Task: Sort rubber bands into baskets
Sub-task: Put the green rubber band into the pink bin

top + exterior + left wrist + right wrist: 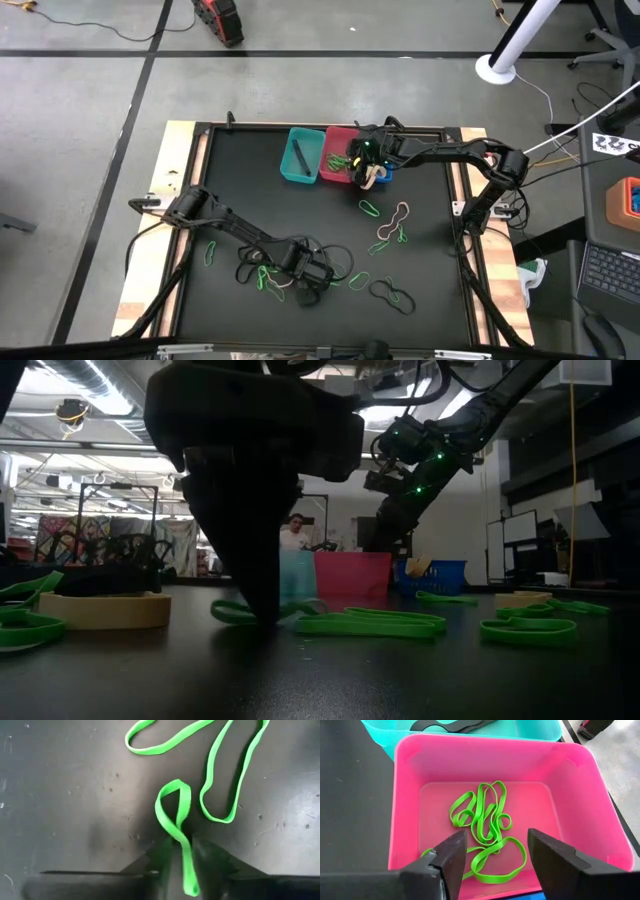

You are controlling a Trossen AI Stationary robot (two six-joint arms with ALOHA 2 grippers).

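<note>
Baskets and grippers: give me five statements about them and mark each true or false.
1. The pink basket holds green bands. True.
2. The right gripper is shut on a band. False: its fingers stand apart over the pink basket, with nothing between them.
3. The teal basket holds a black band. True.
4. The left gripper hangs over the blue basket. False: it is down at the table's near part, closed on a green band.
5. The table has no loose bands left. False: green, tan and black ones are scattered on it.
</note>
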